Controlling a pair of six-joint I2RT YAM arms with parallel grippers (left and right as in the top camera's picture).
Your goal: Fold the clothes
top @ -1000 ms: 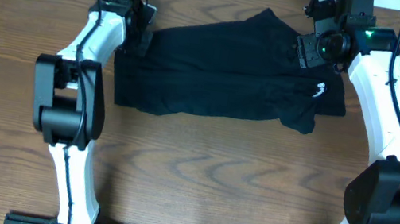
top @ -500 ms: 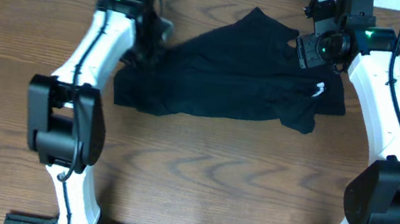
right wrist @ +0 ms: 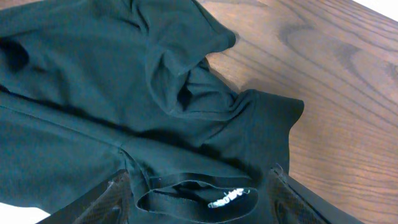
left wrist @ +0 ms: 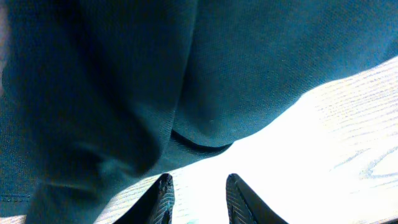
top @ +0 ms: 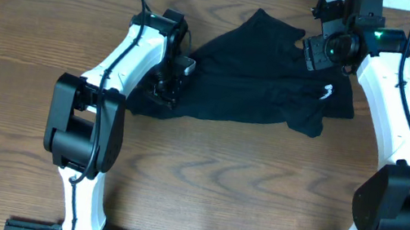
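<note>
**Black shirt** (top: 251, 81): light, limp cloth, likely to sag where unsupported; best pinched at the hem corners. Left gripper (left wrist: 198, 190) narrowly parted; right gripper (right wrist: 199, 186) spread wide above the collar (right wrist: 177, 182).

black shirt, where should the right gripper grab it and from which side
Probably the collar band of the black shirt, next to the white neck tag. It lies as an open loop right between the right gripper's spread fingers, so come straight down, one finger inside the neck hole.
</note>
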